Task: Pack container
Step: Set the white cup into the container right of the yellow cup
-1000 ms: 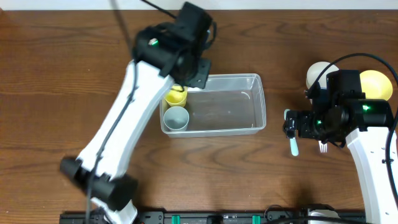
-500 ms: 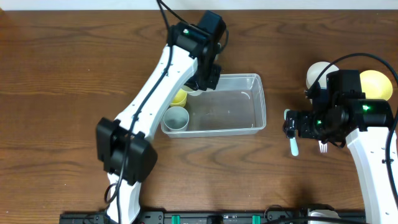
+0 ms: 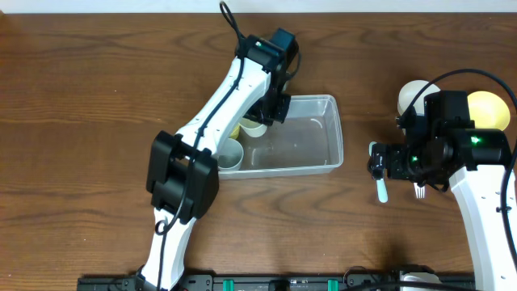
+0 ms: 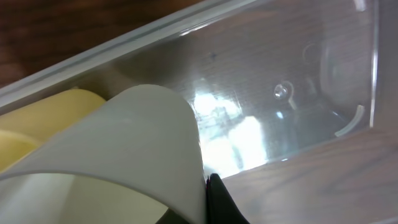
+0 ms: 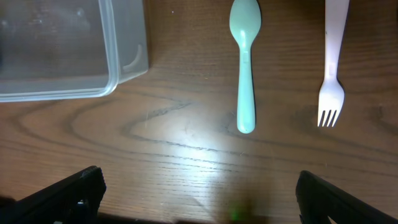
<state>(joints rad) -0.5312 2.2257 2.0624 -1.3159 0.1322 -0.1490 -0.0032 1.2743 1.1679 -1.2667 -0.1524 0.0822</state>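
On the table (image 3: pixel 81 121), a white cup (image 3: pixel 255 128) is clamped by the left gripper (image 3: pixel 263 118) over the container (image 3: pixel 333 158) (its left end); the right gripper (image 5: pixel 199 193) is held spread apart.

Over the last second we watch the left arm (image 3: pixel 230 97) swing across the table (image 3: pixel 81 97). Its elbow (image 3: pixel 184 174), which sat low at the near left, is now drawn up close to the container (image 3: pixel 325 99), and the forearm lies over the container's left end. The wrist (image 3: pixel 279 44) has moved right and nearer, over the container. The left gripper (image 3: pixel 265 113) has come down with a white cup (image 3: pixel 256 128), which now shows inside the container just beside the yellow cup (image 4: pixel 50 118) — a second ago it was all but hidden under the gripper. The arm now covers most of the yellow cup and an edge of the grey cup (image 3: pixel 233 153).
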